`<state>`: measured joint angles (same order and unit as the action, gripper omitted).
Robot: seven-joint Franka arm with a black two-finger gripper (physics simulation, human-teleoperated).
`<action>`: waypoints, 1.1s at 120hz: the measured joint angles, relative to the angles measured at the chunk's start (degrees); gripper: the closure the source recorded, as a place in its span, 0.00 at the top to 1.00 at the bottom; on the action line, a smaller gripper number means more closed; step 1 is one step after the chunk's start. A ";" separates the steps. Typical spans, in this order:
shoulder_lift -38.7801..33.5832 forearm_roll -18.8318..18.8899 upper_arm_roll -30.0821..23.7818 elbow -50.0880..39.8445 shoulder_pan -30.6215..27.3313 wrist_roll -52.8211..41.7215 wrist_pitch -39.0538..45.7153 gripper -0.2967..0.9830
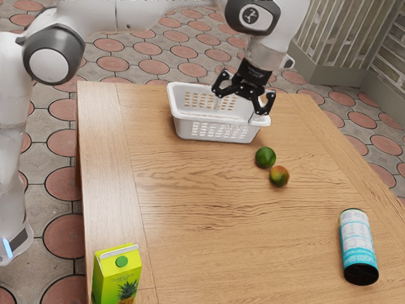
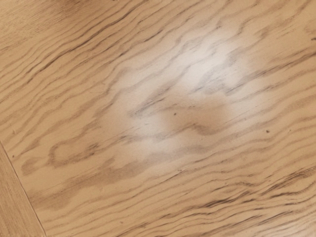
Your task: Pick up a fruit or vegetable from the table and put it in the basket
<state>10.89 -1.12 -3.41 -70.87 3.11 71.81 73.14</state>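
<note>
The arm is reaching in from the exterior view's upper left, and the gripper (image 1: 235, 114) is hanging with its fingers spread apart, overlapping the right end of the white basket (image 1: 216, 131) in that view. The wrist camera is facing the wooden tabletop (image 2: 163, 197). A green fruit (image 1: 266, 158) and an orange-and-green fruit (image 1: 279, 176) are lying just beside each other on the tabletop, outside the basket. A pineapple carton (image 1: 118, 277) and a can (image 1: 358, 244) are sitting well apart from them.
</note>
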 joint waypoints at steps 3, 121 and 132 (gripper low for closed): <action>0.29 -0.43 0.00 0.00 -0.22 2.37 1.42 0.77; 9.12 -5.60 4.01 -5.25 -2.49 28.55 17.26 0.77; 9.78 -5.58 3.88 -5.19 -2.76 28.55 18.90 0.77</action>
<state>20.68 -6.70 0.47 -76.06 0.35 100.36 92.04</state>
